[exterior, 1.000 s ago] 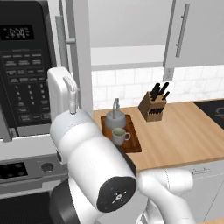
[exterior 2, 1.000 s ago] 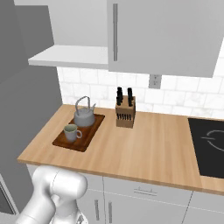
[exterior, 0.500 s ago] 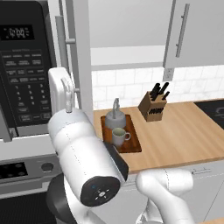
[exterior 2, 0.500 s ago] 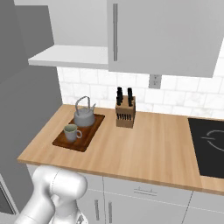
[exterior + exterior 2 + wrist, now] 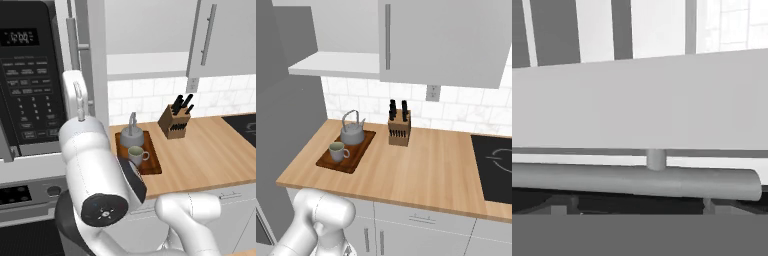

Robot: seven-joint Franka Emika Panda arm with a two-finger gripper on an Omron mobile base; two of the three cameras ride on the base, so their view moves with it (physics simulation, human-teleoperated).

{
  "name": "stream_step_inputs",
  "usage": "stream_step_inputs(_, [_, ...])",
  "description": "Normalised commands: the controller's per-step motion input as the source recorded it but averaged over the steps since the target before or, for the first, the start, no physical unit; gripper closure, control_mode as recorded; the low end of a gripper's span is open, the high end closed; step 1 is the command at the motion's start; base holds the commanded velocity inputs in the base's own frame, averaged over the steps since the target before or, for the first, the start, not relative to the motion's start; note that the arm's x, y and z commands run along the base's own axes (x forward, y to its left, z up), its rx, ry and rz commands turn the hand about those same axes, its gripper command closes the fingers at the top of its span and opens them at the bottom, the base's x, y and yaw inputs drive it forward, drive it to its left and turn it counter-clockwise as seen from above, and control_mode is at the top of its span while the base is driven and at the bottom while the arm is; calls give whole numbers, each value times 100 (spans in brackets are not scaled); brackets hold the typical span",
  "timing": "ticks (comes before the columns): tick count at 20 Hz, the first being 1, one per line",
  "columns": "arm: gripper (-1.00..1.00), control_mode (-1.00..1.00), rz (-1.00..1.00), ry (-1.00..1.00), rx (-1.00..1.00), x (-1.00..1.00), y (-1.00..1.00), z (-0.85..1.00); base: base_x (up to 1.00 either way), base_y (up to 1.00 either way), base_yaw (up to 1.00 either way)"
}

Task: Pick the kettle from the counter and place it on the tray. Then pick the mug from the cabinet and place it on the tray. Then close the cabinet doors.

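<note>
Kettle [image 5: 352,133] and mug [image 5: 337,151] sit on the tray [image 5: 358,152], left of frame on the worktop [image 5: 426,165]. The hand's fingers stand wide apart, a door handle [image 5: 637,181] lying close before them.

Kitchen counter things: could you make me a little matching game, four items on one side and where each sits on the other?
Things:
1. kettle
2. mug
3. knife block
4. wall socket

Places:
A. on the tiled wall, under the cabinet
B. far end of the tray
C. near end of the tray
D. straight on the counter, right of the tray

Pairs: 1-B, 2-C, 3-D, 4-A
</note>
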Motion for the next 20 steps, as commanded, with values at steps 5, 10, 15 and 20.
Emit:
stream_step_inputs(5, [-100, -100, -12, 0, 0, 12, -21, 4, 0, 0, 0])
stream_step_inputs(10, [-100, -100, -16, 0, 0, 11, -36, 2, 0, 0, 0])
stream_step_inputs(15, [-100, -100, -24, 0, 0, 10, -53, 3, 0, 0, 0])
stream_step_inputs(20, [-100, -100, -25, 0, 0, 11, -54, 4, 0, 0, 0])
